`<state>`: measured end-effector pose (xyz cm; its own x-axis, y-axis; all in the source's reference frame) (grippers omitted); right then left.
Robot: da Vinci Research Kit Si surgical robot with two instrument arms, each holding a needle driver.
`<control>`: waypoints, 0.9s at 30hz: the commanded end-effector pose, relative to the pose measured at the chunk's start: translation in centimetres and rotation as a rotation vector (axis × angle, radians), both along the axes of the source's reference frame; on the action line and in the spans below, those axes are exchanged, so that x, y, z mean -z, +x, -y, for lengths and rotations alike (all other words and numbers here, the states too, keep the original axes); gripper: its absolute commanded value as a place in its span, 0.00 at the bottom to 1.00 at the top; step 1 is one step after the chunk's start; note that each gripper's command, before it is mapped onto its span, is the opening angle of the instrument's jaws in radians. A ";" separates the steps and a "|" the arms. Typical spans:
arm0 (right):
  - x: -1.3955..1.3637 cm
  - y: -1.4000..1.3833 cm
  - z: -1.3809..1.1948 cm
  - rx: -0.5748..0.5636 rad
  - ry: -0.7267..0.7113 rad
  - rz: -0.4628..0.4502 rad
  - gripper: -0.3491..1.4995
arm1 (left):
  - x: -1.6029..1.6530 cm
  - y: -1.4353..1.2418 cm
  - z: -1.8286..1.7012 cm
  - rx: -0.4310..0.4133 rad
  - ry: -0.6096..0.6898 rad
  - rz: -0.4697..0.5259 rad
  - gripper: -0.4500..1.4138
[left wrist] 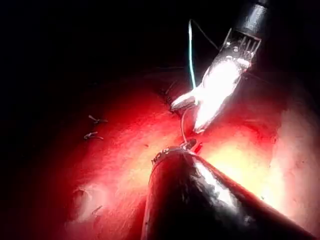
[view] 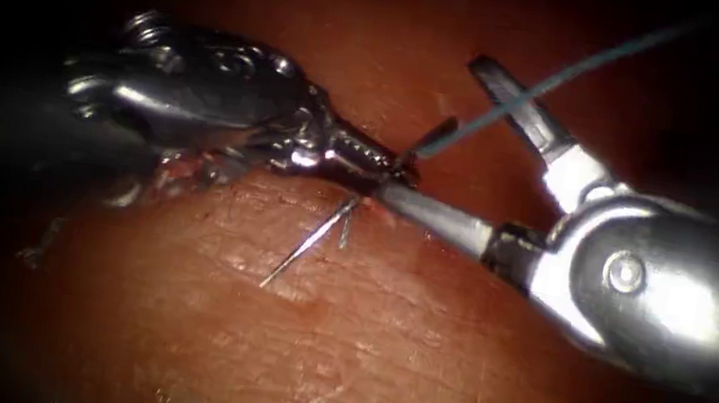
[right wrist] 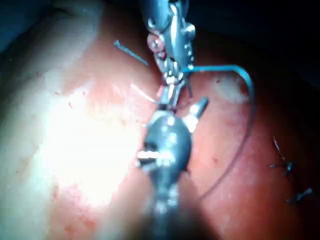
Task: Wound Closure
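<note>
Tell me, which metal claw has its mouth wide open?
The right tool, coming in from the picture's right. Its jaws are spread wide, holding nothing, with the thread crossing the upper one. The left tool is shut on the needle.

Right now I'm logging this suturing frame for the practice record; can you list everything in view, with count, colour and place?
needle: one, silver, held near one end at the cut, its point lying free over the tissue in front.
thread: one strand, blue-green, from the tool tips up and to the right.
earlier stitches: at least two, dark knots with short cut ends, on the tissue.
tissue: one piece, reddish-pink, under everything.
cut: one, red-edged, beside the left tool.
left tool: one, silver, jaws shut on the needle.
right tool: one, silver, jaws open, thread crossing the upper jaw.
</note>
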<state>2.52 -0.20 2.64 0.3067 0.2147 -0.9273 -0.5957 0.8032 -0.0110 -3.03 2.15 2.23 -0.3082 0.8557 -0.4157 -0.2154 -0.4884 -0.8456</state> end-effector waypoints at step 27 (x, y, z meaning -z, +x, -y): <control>-0.31 0.08 0.04 0.002 0.003 0.029 0.00 | 0.14 -0.06 -0.07 -0.012 -0.025 0.022 0.00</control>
